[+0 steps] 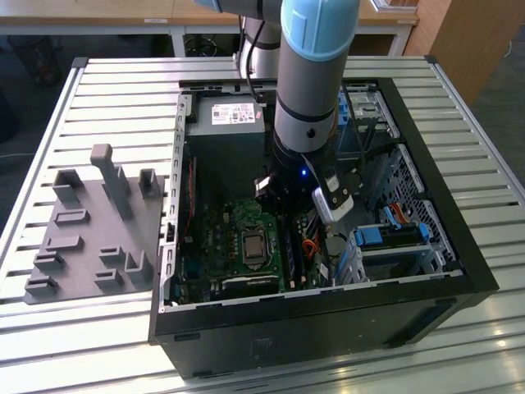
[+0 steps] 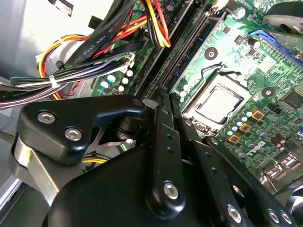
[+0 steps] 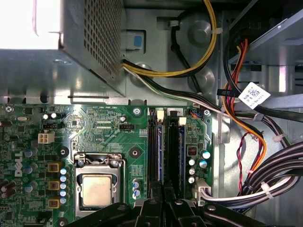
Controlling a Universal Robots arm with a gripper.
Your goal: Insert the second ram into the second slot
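I see the open case (image 1: 459, 271) on the slatted table (image 1: 107, 90), with my arm (image 1: 316, 74) reaching down into it. The green board (image 3: 109, 137) lies on the case floor. My gripper (image 3: 163, 189) sits right over the slots (image 3: 152, 146) beside the chip socket (image 3: 97, 187). A blue ram (image 3: 160, 151) stands in them, I think. My fingers are together.

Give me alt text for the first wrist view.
The black gripper sits over the motherboard's RAM slots, where blue memory sticks stand seated beside the CPU socket. Bundled cables run along the case wall.
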